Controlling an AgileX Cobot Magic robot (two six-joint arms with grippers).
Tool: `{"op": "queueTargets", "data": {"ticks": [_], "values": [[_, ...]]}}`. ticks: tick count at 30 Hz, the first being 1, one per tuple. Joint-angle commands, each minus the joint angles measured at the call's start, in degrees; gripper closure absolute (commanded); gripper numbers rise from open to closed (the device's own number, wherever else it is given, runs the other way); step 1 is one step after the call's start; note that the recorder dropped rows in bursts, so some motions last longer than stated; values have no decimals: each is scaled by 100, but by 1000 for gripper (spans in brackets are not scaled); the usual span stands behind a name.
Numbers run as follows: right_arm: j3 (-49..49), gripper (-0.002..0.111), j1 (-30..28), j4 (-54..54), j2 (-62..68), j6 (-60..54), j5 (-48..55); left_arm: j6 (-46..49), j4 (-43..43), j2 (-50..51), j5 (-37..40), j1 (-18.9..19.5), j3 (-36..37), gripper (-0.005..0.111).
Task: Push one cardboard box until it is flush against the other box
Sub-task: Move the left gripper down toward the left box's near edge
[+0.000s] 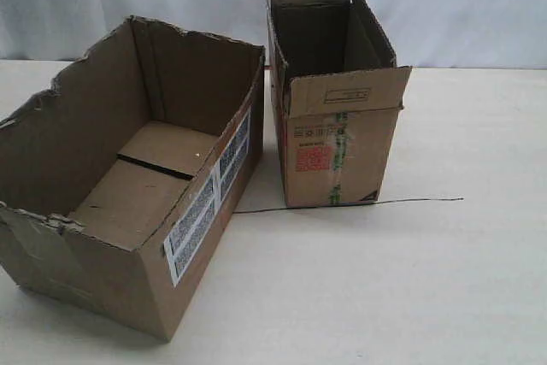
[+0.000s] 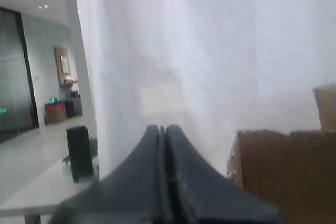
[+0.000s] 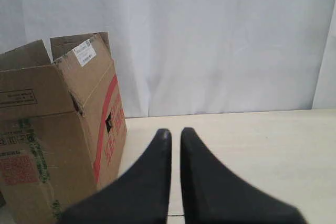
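Observation:
The cardboard box (image 1: 137, 190), wide and torn along its top edges, lies skewed on the left of the table with its white barcode label (image 1: 208, 207) facing the other box. The other box (image 1: 338, 138), narrower and taller, carries a red stamp (image 1: 314, 158) and green tape; a gap separates the two. Neither gripper shows in the exterior view. My left gripper (image 2: 162, 128) is shut and empty, with a ragged wall of the cardboard box (image 2: 286, 177) beside it. My right gripper (image 3: 175, 132) holds nothing, its fingers a thin slit apart, next to the other box (image 3: 52, 129).
A thin black wire (image 1: 359, 203) lies on the pale table (image 1: 410, 297), running from the gap between the boxes past the narrow box's front. A white curtain (image 1: 470, 6) hangs behind. The left wrist view shows the table's edge (image 2: 21, 208) and a room beyond.

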Motion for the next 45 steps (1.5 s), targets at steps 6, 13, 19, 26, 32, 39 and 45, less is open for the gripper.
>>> {"op": "queueTargets", "data": {"ticks": [6, 13, 19, 26, 32, 39, 45], "values": [[30, 103, 23, -4, -20, -4, -40, -1714, -347, -19, -1072, 11, 14, 107], [30, 103, 23, -4, -20, -4, -40, -4602, -710, -19, -898, 11, 14, 107], [30, 103, 23, -4, -20, -4, -40, -4620, -1472, -19, -902, 11, 14, 107], [30, 103, 23, -4, -20, -4, -40, -4512, -354, -19, 2592, -11, -864, 107], [30, 103, 23, -4, -20, -4, -40, -2613, 70, 890, 4341, -11, -2142, 107], [30, 103, 23, -4, -20, -4, -40, 343, -514, 3064, 6453, -11, -3421, 107], [30, 103, 23, -4, -20, -4, -40, 2757, -2083, 4453, 7973, -11, -3951, 107]]}}
